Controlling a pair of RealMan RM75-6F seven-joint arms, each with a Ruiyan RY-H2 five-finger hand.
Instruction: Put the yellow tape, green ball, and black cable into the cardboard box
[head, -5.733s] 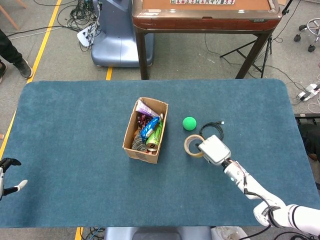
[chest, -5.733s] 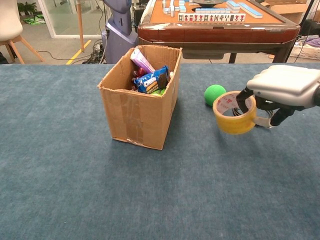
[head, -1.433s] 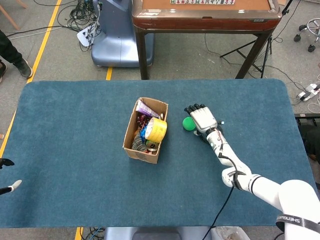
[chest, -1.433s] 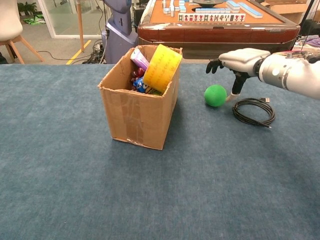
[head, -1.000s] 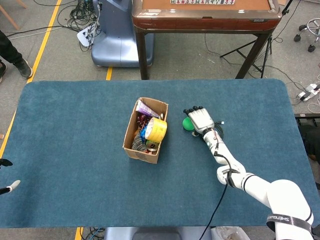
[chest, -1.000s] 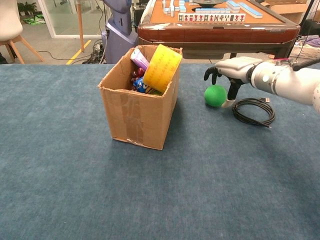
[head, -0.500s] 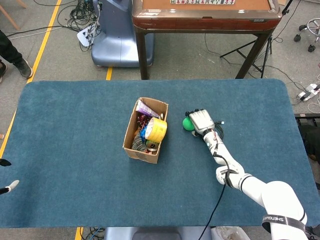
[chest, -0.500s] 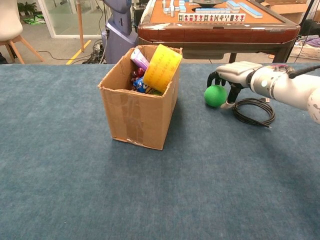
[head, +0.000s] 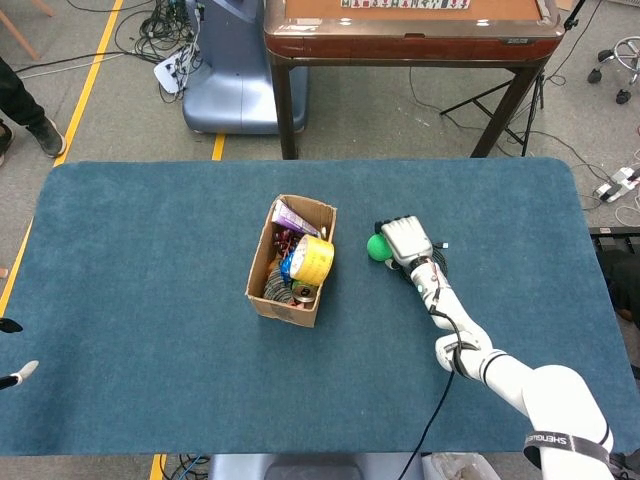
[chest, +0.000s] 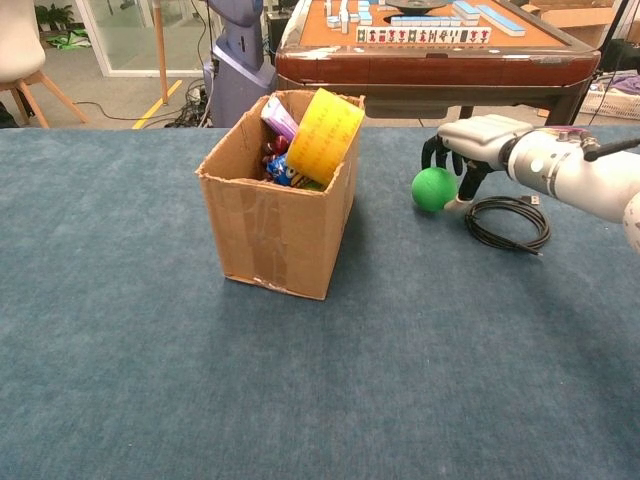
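The right hand (chest: 462, 150) sits low over the green ball (chest: 433, 189), fingers curled down around its top and far side. It looks to be closing on the ball, but I cannot tell whether the grip is firm — the ball appears to rest on the blue surface (chest: 150, 400), just under the palm. In the head view the same hand (head: 405, 240) covers the ball's right side, with most of the ball still showing toward the box.

Just to the right of the ball, near the wrist, lies the black cable (chest: 508, 222), coiled in a loose loop flat on the surface and untouched. In the head view most of it is hidden beneath the forearm.

Further left stands the cardboard box (chest: 272, 225), open at the top and already crowded with packets and other oddments. The yellow tape (chest: 323, 136) is in it, propped on edge against the near right wall and poking above the rim; the head view shows it lodged on top of the contents (head: 314, 258).

The left hand (head: 12, 378) is barely visible at the far left edge of the head view, well apart from everything; too little shows to tell how its fingers stand.

So, by my reading, one of three things is done — the tape. The ball is being grasped and has yet to be carried across to the box, and the cable is not yet begun.
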